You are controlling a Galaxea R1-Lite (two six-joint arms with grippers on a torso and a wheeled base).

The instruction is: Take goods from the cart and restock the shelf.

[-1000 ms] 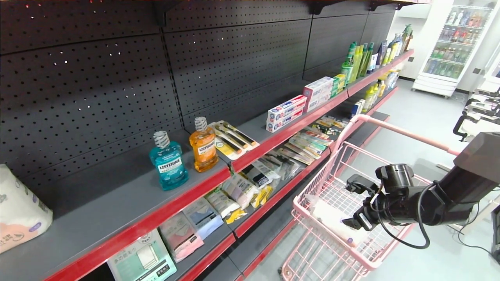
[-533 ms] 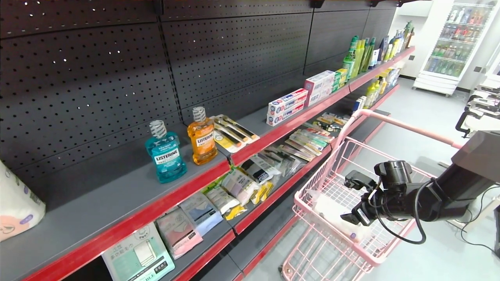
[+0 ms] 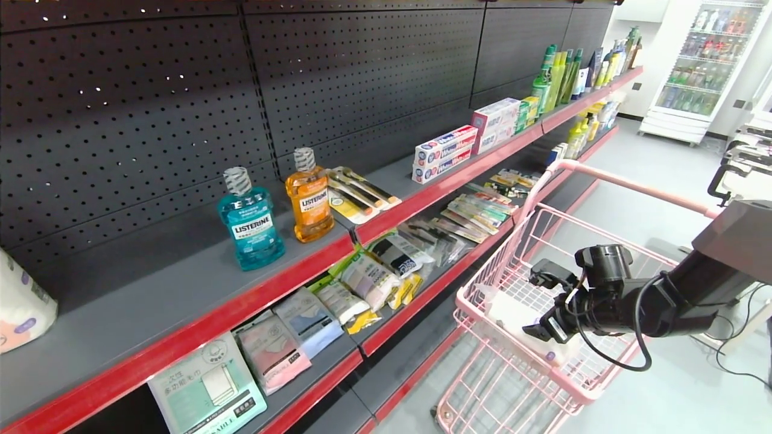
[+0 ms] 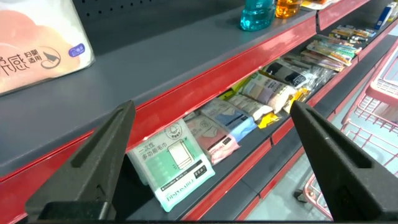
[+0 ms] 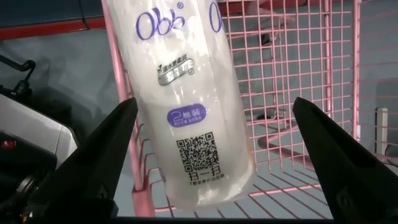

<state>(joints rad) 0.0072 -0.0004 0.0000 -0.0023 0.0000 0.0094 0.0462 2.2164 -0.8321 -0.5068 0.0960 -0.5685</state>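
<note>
R hand (image 3: 540,305) spread wide over glossy white plastic-wrapped roll (image 5: 186,124) in pink wire cart (image 3: 633,188). L hand (image 4: 211,109) apart too, facing grey shelf (image 3: 181,289).

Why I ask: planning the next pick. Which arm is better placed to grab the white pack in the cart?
Right. The right hand, open, is over the pink cart with the white pack framed between its fingers; the left hand faces the shelf.

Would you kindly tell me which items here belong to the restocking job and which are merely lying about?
Job: pink cart, white pack inside it, right hand, grey shelf.
Lying about: blue mouthwash, orange mouthwash, toothpaste boxes, drinks fridge.
</note>
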